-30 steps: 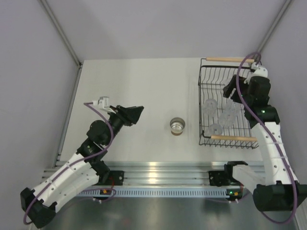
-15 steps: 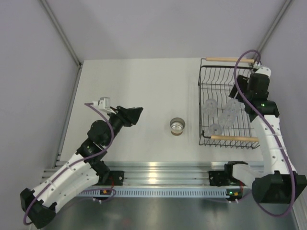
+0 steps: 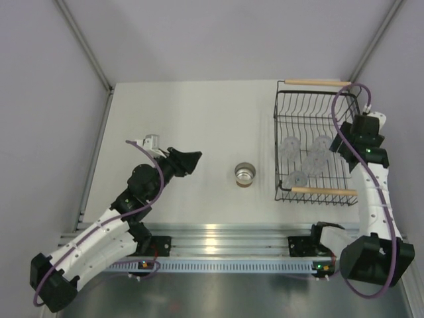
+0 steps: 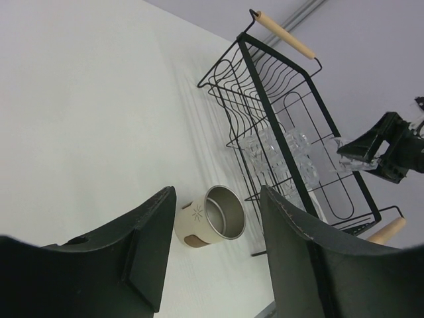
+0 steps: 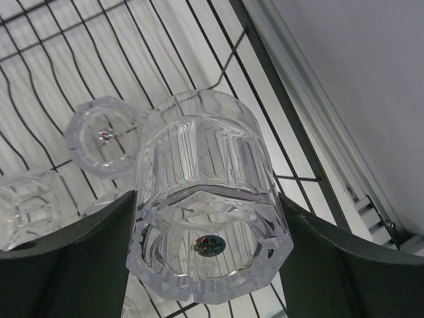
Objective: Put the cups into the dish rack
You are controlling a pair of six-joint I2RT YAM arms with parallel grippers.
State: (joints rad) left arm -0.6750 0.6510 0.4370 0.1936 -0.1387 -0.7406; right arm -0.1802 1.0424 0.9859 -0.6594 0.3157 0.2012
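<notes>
Top external: right hand (image 3: 340,148) and tumbler (image 5: 205,199), now farther right

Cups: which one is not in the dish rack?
The short tan cup with the silver inside, standing alone on the table left of the rack; the clear cups are all in or over it.

Clear glossy plastic tumbler (image 5: 207,192), black wire dish rack (image 3: 306,109), wooden handle (image 3: 317,82), shiny-lined cup (image 4: 211,216)
</notes>
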